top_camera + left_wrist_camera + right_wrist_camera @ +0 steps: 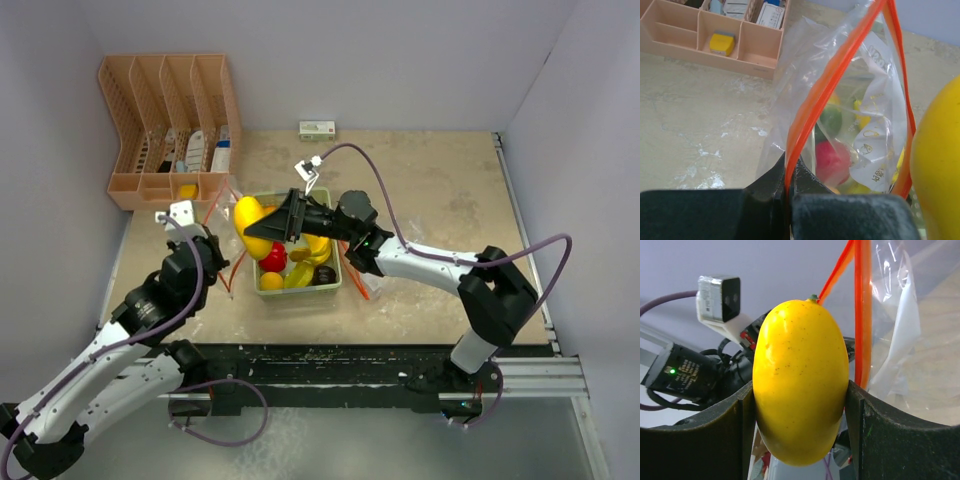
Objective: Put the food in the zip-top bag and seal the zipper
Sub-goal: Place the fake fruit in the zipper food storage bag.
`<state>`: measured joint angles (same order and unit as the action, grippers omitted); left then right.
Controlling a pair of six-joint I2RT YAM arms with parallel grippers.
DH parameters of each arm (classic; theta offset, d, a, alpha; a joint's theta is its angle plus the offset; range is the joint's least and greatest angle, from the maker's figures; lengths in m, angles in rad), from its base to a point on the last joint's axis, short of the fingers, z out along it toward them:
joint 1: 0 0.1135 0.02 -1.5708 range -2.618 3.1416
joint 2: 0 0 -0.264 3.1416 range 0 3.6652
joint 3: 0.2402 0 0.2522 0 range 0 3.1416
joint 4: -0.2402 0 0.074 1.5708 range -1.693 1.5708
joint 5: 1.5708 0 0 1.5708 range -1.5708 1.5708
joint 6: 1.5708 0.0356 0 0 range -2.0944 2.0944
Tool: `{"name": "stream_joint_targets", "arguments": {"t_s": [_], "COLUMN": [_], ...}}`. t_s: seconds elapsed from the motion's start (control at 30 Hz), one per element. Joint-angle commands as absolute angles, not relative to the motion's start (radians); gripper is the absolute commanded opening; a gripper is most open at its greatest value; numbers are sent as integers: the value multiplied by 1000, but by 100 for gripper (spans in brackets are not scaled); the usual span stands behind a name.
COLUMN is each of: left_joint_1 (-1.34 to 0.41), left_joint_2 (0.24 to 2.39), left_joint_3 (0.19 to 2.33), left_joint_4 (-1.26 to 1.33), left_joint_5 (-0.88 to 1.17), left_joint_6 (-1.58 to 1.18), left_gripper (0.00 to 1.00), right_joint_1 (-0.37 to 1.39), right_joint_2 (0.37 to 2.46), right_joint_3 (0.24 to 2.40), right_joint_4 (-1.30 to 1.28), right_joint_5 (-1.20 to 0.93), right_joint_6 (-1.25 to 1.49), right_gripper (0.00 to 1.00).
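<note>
- Gripping the yellow mango (800, 365) across its middle, the right end effector (799, 395) has its jaws spread wide around the fruit. It hangs in the air over the 10 o'clock corner of the pale green tray (298, 291).
- The left end effector (788, 176) is pinched fully closed on the zipper (840, 75) of the zip-top bag (800, 50). It holds the mouth upright at the tray's 9 o'clock side.
- From the left wrist, the mango sits at 3 o'clock of the orange loop, outside it and not yet in the bag.
- Risk: the mouth looks narrow and is held at one point only. The mango may strike the strip instead of passing between the two sides.
- Risk: a push against the plastic could drag the strip out of the left pinch or fold the mouth shut.
- Risk: the fruit is glossy and rounded, so a knock might twist it out of the jaws, probably back into the tray or onto the worktop (430, 190).
- Count: at least two bags, one tray, one mango in the grip.
- Count in the tray: one red apple (273, 258), one small orange (270, 281), one bunch of bananas (305, 272) and one dark fruit (323, 274). Others are in view too.
- Elsewhere: one organiser rack (170, 120) at 10 o'clock and one small box (317, 128) at 12 o'clock.
</note>
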<state>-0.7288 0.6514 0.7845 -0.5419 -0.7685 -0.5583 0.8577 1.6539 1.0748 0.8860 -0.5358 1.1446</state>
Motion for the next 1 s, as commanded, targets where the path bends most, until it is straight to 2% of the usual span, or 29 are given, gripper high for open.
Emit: {"name": "stream_joint_targets", "arguments": {"t_s": [0.0, 0.27, 0.6, 0.73, 0.97], "left_joint_1": [-726, -727, -726, -726, -726], "left_joint_2": [646, 647, 589, 557, 561], "left_joint_3": [757, 751, 805, 825, 832], "left_joint_4": [-474, -442, -471, -508, -485], "left_joint_5": [-736, -727, -695, -692, -656], "left_joint_6": [-545, -543, -562, -569, -570], "left_gripper": [0, 0, 0, 0, 0], "right_joint_1": [878, 925, 937, 937, 962], "right_joint_2": [1630, 1671, 1715, 1686, 1689], "right_joint_3": [1125, 1165, 1075, 1076, 1251], "right_joint_4": [1038, 1037, 986, 806, 446], "right_joint_5": [-551, -539, -409, -297, -132], "right_joint_6": [1200, 1221, 1240, 1154, 939], "right_gripper": [38, 37, 35, 35, 36]}}
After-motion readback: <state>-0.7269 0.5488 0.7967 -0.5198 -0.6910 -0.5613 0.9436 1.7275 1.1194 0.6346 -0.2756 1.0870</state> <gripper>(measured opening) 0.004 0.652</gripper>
